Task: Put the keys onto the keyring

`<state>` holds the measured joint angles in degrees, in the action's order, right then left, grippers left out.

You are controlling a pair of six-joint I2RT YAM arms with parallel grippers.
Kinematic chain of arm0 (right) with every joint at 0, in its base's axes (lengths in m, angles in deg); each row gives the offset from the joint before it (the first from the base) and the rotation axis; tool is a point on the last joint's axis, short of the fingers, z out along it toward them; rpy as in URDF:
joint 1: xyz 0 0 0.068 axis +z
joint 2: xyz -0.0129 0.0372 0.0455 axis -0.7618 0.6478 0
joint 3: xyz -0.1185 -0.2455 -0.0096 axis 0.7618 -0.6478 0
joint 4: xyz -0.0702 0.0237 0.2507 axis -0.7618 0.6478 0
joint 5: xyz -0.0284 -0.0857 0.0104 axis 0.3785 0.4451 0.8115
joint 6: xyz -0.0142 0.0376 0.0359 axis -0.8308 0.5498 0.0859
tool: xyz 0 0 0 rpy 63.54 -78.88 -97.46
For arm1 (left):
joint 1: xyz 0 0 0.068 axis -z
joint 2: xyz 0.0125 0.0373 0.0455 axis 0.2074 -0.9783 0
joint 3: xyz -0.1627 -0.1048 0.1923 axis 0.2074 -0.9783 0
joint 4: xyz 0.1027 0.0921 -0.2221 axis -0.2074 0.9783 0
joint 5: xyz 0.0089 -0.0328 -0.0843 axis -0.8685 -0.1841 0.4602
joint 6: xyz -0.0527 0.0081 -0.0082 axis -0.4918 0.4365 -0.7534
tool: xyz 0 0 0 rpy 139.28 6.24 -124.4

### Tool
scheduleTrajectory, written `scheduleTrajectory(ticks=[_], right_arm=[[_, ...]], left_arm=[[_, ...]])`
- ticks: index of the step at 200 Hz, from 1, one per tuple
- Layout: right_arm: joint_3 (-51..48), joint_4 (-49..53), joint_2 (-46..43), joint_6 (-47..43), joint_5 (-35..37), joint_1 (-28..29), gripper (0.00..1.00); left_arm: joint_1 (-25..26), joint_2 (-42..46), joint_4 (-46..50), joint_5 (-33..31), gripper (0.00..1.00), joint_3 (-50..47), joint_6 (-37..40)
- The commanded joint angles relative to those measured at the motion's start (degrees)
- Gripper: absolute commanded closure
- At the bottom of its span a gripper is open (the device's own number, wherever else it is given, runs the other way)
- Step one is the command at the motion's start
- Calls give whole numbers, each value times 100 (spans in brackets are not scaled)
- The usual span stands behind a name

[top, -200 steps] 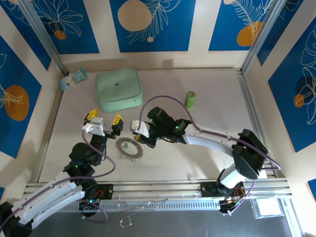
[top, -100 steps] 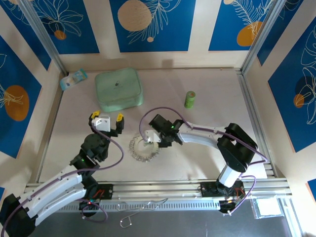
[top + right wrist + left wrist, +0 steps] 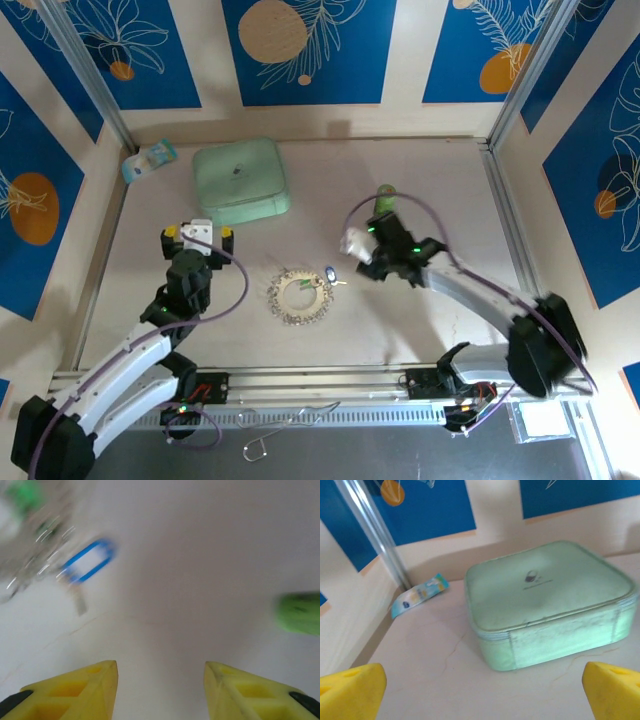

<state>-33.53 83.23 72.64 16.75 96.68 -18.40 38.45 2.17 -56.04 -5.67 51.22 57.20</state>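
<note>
left fingers [image 3: 350,692] and right fingers [image 3: 80,690] stand apart, empty; blue key [image 3: 330,273] lies beside keyring [image 3: 298,296].

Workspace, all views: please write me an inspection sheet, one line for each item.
Surface: pale table, nothing spilled.
Job's things: keyring lying flat mid-table; blue key at its right rim, cannot tell if threaded.
Clutter: mint-green case, small packet, green cylinder.
Grippers: left gripper open, facing the case; right gripper open, empty, above bare table.
Cables: purple cable looping on each arm, neither crosses the keyring.
Surroundings: blue patterned wall panels, metal frame.
</note>
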Motion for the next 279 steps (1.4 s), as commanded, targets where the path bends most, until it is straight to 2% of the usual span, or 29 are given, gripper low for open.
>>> scheduleTrajectory(ticks=[1, 35, 51, 67, 75, 81, 92, 115, 126, 138, 147, 159, 171, 175, 181, 188, 193, 207, 236, 247, 254, 279], right_arm=[[-625, -1460, -467, 1468, -748, -741, 47], [-2111, -4293, -484, 2817, -827, -2280, 43], [-2655, -5603, -120, 2791, -562, -2534, 42], [-2872, -6554, 418, 2734, -656, -2653, 40], [-2659, -6308, 500, 2864, -658, -2705, 40], [-2568, -6132, 548, 2949, -976, -2827, 35], [-2719, -6875, 884, 3117, -1469, -3007, 28], [-2710, -7891, 1836, 3256, -1401, -3062, 28], [-2558, -7086, 1546, 3204, -1440, -3088, 27], [-2530, -7349, 1730, 3287, -1547, -3131, 26], [-2383, -6917, 1640, 3342, -1544, -3193, 25], [-2328, -6910, 1712, 3431, -1469, -3227, 23], [-2306, -6772, 1676, 3422, -1446, -3228, 23], [-2316, -6845, 1696, 3430, -1443, -3228, 23], [-2302, -6806, 1680, 3419, -1437, -3228, 22], [-2296, -6761, 1680, 3427, -1439, -3228, 22], [-2303, -6817, 1697, 3421, -1435, -3228, 22], [-2294, -6782, 1689, 3431, -1424, -3228, 22], [-2287, -6768, 1689, 3429, -1421, -3228, 21], [-2286, -6760, 1691, 3428, -1409, -3219, 21], [-2286, -6761, 1686, 3429, -1409, -3219, 20], [-2281, -6759, 1691, 3427, -1410, -3226, 17]], left_arm=[[-354, -266, -311, 261, 0, -122, -50], [-851, -716, -855, 805, 0, -507, -46], [-1052, -1007, -1291, 1001, 0, -664, -125], [-1236, -1370, -1737, 1286, 0, -699, -231], [-1341, -1612, -1979, 1403, 0, -710, -224], [-1427, -1797, -2218, 1505, 0, -733, -234], [-1625, -2135, -2597, 1751, 0, -760, -327], [-1938, -2920, -3739, 2239, 0, -878, -454], [-2003, -3042, -3764, 2515, 0, -809, -321], [-2094, -3165, -3818, 2749, 0, -736, -268], [-2151, -3271, -3957, 2925, 0, -752, -197], [-2199, -3830, -4836, 3039, 0, -932, -164], [-2200, -4833, -6371, 3117, 0, -1058, -51], [-2200, -4975, -6618, 3125, 0, -1109, -45], [-2206, -4712, -6143, 3042, 0, -1140, -157], [-2207, -4361, -5320, 2599, 0, -993, -349], [-2217, -4345, -5089, 2324, 0, -853, -479], [-2252, -4583, -5260, 2485, 0, -733, -371], [-2226, -4463, -3900, 3006, 0, -119, -161], [-2210, -4528, -4111, 3331, 0, -151, -19], [-2216, -4496, -3884, 3535, 0, -96, 24], [-2305, -4544, -3726, 3699, 0, 42, -30]])
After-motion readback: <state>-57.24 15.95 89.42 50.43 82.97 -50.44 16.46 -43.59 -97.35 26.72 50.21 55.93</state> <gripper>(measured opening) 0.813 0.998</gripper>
